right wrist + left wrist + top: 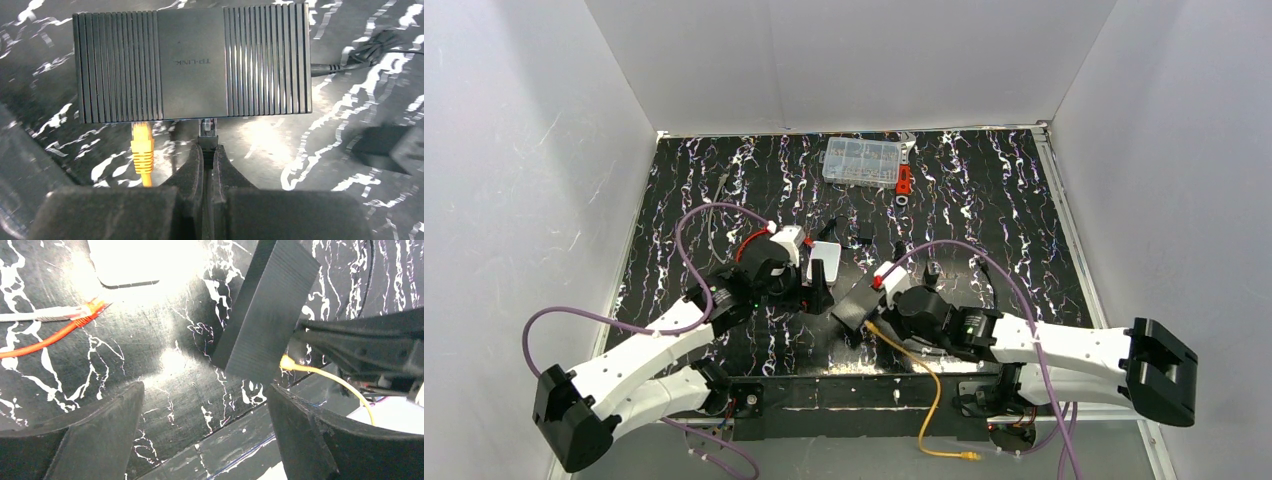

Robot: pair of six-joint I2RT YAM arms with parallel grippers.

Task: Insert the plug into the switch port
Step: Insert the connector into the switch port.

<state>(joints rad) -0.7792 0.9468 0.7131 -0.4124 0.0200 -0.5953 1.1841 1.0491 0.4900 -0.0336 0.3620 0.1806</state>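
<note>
Your left gripper [206, 390] is wide open. Nothing is between its fingers [90, 435]. It hangs over the table [984, 200], near the middle and toward the near edge. It is just left of the black box [270, 310], close but not touching it.

Past its left finger, a red wire [45, 342] lies on the table. A white box [127, 262] sits farther back.

The black box looks tilted in the left wrist view. Another plug [141, 146] is on the end of the yellow cable [929, 385]. Its front end goes in under the near edge of the black box. You cannot see the port itself, because the box hides it.

The plug is in your right gripper [208, 146]. The right gripper is closed, with its fingers [192, 170] pressed on the plug. A small grey bit [207, 127] sits at their tips and touches the near edge of the box. You cannot tell if the fingers pinch it.
</note>
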